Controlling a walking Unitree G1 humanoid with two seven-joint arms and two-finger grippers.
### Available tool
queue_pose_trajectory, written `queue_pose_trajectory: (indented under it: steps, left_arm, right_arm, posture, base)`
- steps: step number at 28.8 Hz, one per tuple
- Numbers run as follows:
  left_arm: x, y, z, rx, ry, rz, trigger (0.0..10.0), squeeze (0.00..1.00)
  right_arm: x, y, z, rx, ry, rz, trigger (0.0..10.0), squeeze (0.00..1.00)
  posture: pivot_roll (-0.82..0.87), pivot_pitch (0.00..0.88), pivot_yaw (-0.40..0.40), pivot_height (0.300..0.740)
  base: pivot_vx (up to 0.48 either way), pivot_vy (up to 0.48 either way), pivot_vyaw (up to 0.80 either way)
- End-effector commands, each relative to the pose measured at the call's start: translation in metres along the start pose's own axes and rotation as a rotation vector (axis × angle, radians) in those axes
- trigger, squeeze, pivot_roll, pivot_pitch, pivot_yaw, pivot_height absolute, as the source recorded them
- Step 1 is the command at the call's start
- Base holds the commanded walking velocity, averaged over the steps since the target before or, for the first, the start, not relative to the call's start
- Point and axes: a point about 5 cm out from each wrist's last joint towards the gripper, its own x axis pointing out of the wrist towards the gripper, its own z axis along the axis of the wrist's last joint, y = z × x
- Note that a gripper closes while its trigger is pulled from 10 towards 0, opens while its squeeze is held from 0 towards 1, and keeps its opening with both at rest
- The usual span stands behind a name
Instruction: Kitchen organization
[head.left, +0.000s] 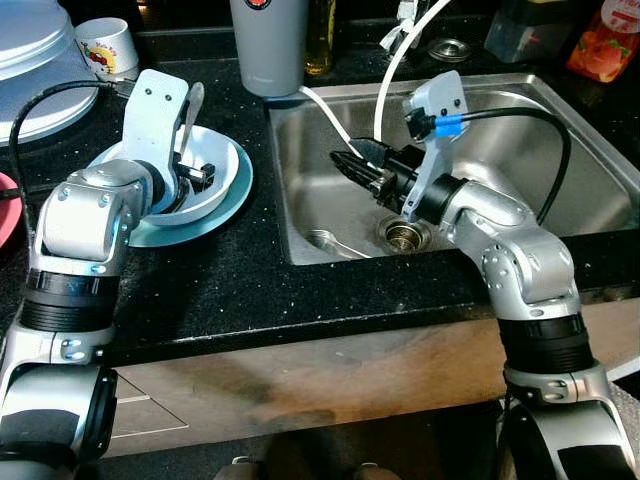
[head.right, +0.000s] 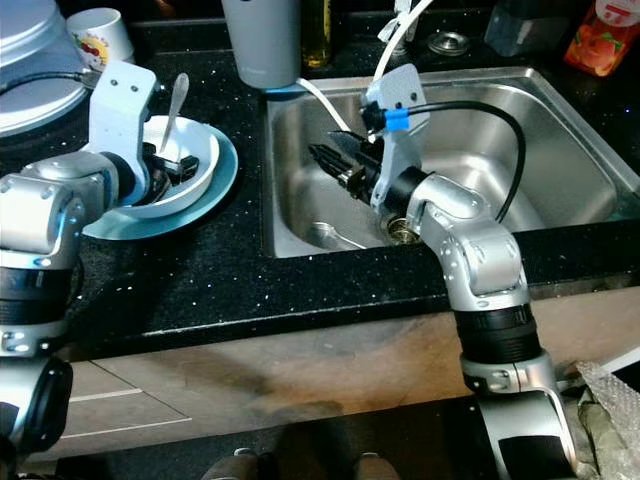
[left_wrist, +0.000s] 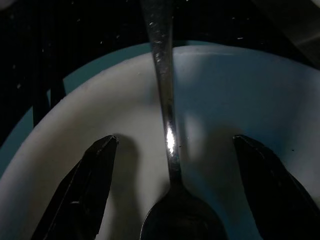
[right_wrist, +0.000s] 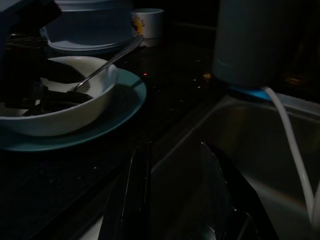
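Note:
A white bowl (head.left: 218, 172) sits on a teal plate (head.left: 232, 207) on the black counter, left of the sink. A metal spoon (head.left: 190, 108) leans in the bowl, handle up over the far rim. My left gripper (head.left: 196, 178) reaches down into the bowl. In the left wrist view its open fingers (left_wrist: 95, 170) stand on either side of the spoon (left_wrist: 165, 75) without touching it. My right gripper (head.left: 352, 166) hovers over the left part of the steel sink (head.left: 500, 130), pointing toward the counter. It is open with nothing between its fingers (right_wrist: 140, 190).
A grey tumbler (head.left: 268, 45) stands at the sink's back left corner, with a white cable (head.left: 390, 70) curving past it. A metal utensil (head.left: 325, 240) lies near the drain (head.left: 405, 235). A mug (head.left: 105, 45) and a grey lid (head.left: 30, 40) sit at the back left.

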Motion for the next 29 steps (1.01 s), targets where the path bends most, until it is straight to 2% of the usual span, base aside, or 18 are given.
queue_pose_trajectory:
  steps: [1,2,4,5,6,23,25,28,29]
  left_arm:
    - [0.005,-0.002,-0.014,-0.022,0.07,-0.011,10.0,0.0]
    - [0.005,-0.002,-0.014,-0.026,0.07,-0.018,4.8,0.0]
    - [0.005,-0.002,-0.014,-0.026,0.07,-0.018,4.8,0.0]
    - [0.006,-0.002,-0.015,-0.029,0.067,-0.022,1.5,0.0]
    - [0.006,-0.002,-0.014,-0.03,0.064,-0.027,0.0,0.0]
    - [0.007,-0.001,-0.012,-0.031,0.044,-0.052,0.0,0.0]
    - [0.006,0.001,-0.008,-0.028,0.012,-0.059,0.0,0.0]
    - [0.0,0.007,0.008,0.0,-0.109,-0.103,0.0,0.0]
    - [0.0,0.007,0.008,0.0,-0.109,-0.103,0.0,0.0]
  right_arm:
    - [-0.002,0.003,0.001,-0.001,-0.004,0.016,10.0,0.0]
    - [-0.002,0.003,0.001,-0.001,-0.005,0.017,10.0,0.0]
    - [-0.002,0.003,0.001,-0.001,-0.005,0.017,10.0,0.0]
    - [-0.002,0.003,0.002,-0.001,-0.006,0.018,10.0,0.0]
    - [-0.003,0.003,0.002,-0.001,-0.006,0.018,10.0,0.0]
    - [-0.003,0.001,0.001,-0.002,-0.006,0.014,10.0,0.0]
    - [-0.003,0.0,0.003,-0.004,-0.016,0.007,10.0,0.0]
    - [-0.003,-0.002,0.018,0.017,-0.103,-0.018,10.0,0.0]
    - [-0.003,-0.002,0.018,0.017,-0.103,-0.018,10.0,0.0]
  posture:
    - [0.03,0.137,0.004,0.74]
    - [0.03,0.138,0.004,0.74]
    - [0.03,0.138,0.004,0.74]
    - [0.03,0.138,0.005,0.74]
    - [0.03,0.139,0.006,0.74]
    - [0.03,0.138,0.007,0.74]
    - [0.03,0.138,0.005,0.74]
    - [0.03,0.141,0.004,0.74]
    - [0.03,0.141,0.004,0.74]
  base:
    - [0.0,0.0,0.0]
    - [0.0,0.0,0.0]
    - [0.0,0.0,0.0]
    - [0.0,0.0,0.0]
    - [0.0,0.0,0.0]
    - [0.0,0.0,0.0]
    - [0.0,0.0,0.0]
    - [0.0,0.0,0.0]
    - [0.0,0.0,0.0]
